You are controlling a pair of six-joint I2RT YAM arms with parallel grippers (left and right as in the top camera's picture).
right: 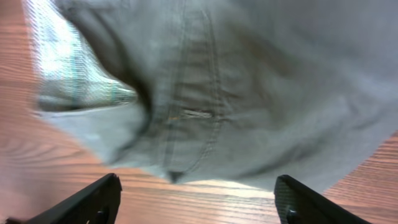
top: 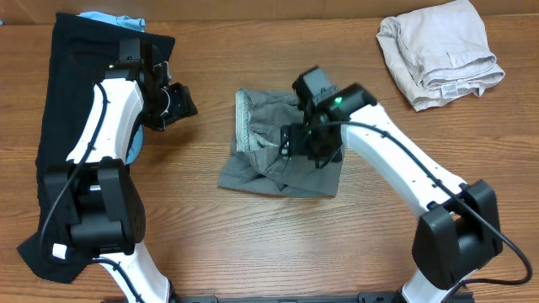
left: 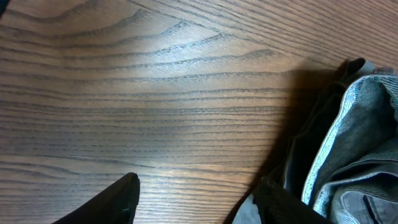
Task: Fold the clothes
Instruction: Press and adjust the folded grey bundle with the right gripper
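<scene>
The mid-grey shorts (top: 269,164) lie crumpled in the table's middle, whitish waistband lining at their left edge. They fill the right wrist view (right: 249,81) and show at the right of the left wrist view (left: 354,155). My right gripper (top: 305,145) hovers over the shorts, open and empty (right: 196,199). My left gripper (top: 175,105) is open and empty over bare wood left of the shorts (left: 196,196). A long black garment (top: 52,126) lies along the left side under my left arm.
A folded beige garment (top: 440,52) sits at the back right. A light blue cloth (top: 109,20) peeks out at the top of the black garment. The table is brown wood (top: 253,244).
</scene>
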